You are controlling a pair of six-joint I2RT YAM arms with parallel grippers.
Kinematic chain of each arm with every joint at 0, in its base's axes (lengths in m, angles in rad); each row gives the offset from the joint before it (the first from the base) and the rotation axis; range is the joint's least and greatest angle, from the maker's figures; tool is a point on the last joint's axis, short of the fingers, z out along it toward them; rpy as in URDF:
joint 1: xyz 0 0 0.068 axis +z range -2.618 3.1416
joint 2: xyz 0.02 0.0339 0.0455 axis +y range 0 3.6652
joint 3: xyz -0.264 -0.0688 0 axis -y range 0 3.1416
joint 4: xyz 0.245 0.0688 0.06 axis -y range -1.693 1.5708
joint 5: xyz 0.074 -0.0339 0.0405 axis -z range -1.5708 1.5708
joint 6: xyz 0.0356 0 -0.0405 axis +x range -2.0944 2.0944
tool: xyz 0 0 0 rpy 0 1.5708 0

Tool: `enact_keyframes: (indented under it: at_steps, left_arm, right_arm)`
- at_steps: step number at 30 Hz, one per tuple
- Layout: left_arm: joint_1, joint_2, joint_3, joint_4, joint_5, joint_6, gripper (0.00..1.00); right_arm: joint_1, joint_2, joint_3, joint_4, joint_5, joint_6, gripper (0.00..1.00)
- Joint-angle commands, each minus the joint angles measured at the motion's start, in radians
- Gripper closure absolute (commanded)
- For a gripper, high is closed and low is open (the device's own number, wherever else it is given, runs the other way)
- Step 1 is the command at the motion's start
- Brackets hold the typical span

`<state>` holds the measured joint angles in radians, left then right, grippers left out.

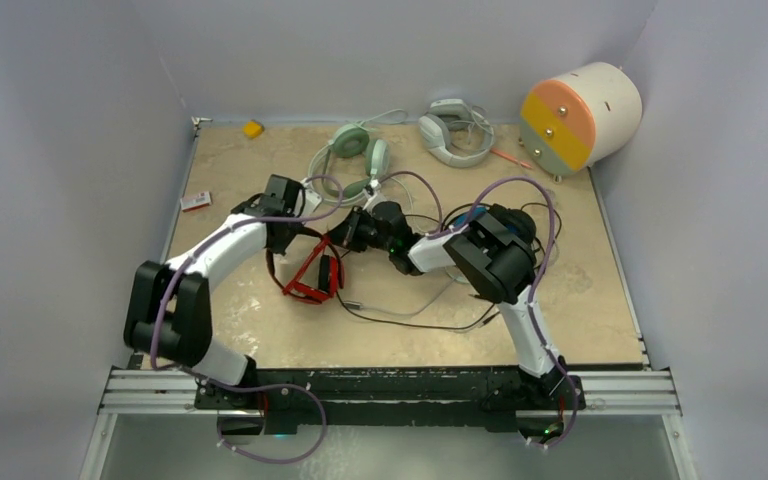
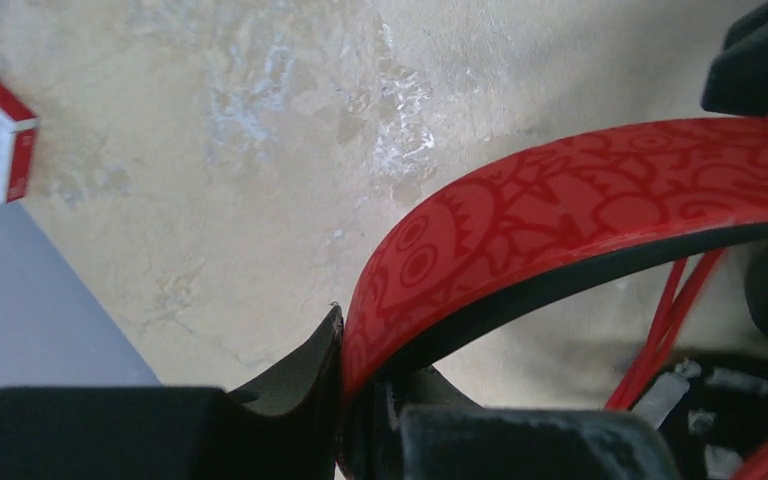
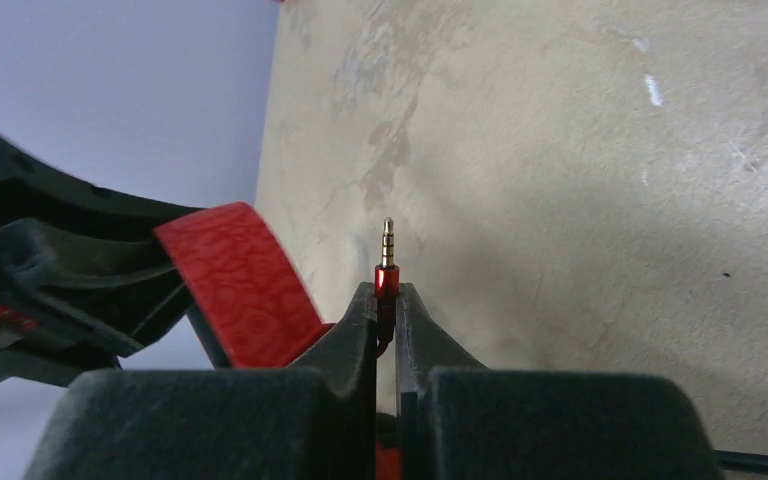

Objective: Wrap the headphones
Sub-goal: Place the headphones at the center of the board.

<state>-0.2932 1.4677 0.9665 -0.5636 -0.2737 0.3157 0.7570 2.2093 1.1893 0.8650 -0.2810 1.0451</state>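
While both arms converge left of centre on the table [image 1: 260, 330], stock reads: red-and-black headset [image 1: 312, 278], patterned red headband [image 2: 580, 200] clamped by left gripper [image 2: 343, 345], jaws tight on the band; thin red cable [image 2: 652, 335] hangs under the band. Gold plug [image 3: 388, 240] w/ red collar pinched upright in right gripper [image 3: 387, 300], jaws clenched, tip proud of the fingertips. Mint-green headset [image 1: 352, 158] rear centre, cable loose. Grey-white headset [image 1: 455, 132] rear right, near drum [image 1: 580, 115]. Red-and-white box [image 1: 196, 201] at left edge. Small yellow obj. [image 1: 252, 128] in rear-left corner.
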Motion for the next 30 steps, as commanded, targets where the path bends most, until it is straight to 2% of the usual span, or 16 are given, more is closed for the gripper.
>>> enact_keyframes:
  at_steps: [1, 5, 9, 10, 11, 13, 14, 17, 25, 30]
  left_arm:
    - [0.054, 0.155, 0.079, -0.069, 0.035, 0.141, 1.0]
    - [0.055, 0.219, 0.085, -0.029, 0.001, 0.208, 1.0]
    - [0.055, 0.282, 0.121, -0.031, 0.028, 0.173, 1.0]
    - [0.055, 0.288, 0.122, -0.03, 0.026, 0.166, 0.96]
    - [0.055, 0.29, 0.121, -0.028, 0.014, 0.16, 0.86]
    - [0.055, 0.272, 0.125, -0.034, 0.02, 0.158, 0.53]
    - [0.055, 0.257, 0.126, -0.033, 0.026, 0.158, 0.43]
    - [0.055, 0.196, 0.127, -0.029, 0.019, 0.153, 0.28]
    - [0.048, 0.023, 0.133, -0.071, -0.006, 0.075, 0.21]
    - [0.04, -0.131, 0.135, -0.077, 0.004, -0.031, 0.18]
  right_arm:
    - [0.026, -0.017, 0.042, 0.058, 0.213, -0.02, 1.0]
    - [0.034, -0.016, 0.033, 0.008, 0.28, -0.03, 1.0]
    - [0.034, -0.004, 0.033, -0.035, 0.315, -0.03, 0.98]
    - [0.034, -0.004, 0.03, -0.039, 0.319, -0.03, 0.97]
    - [0.034, -0.004, 0.029, -0.046, 0.317, -0.033, 0.94]
    - [0.034, -0.014, 0.023, -0.064, 0.329, -0.047, 0.9]
    - [0.034, -0.019, 0.023, -0.072, 0.337, -0.056, 0.89]
    - [0.034, -0.026, 0.033, -0.115, 0.342, -0.073, 0.87]
    - [0.034, -0.052, 0.039, -0.192, 0.362, -0.108, 0.72]
    - [0.032, -0.103, 0.031, -0.288, 0.375, -0.12, 0.69]
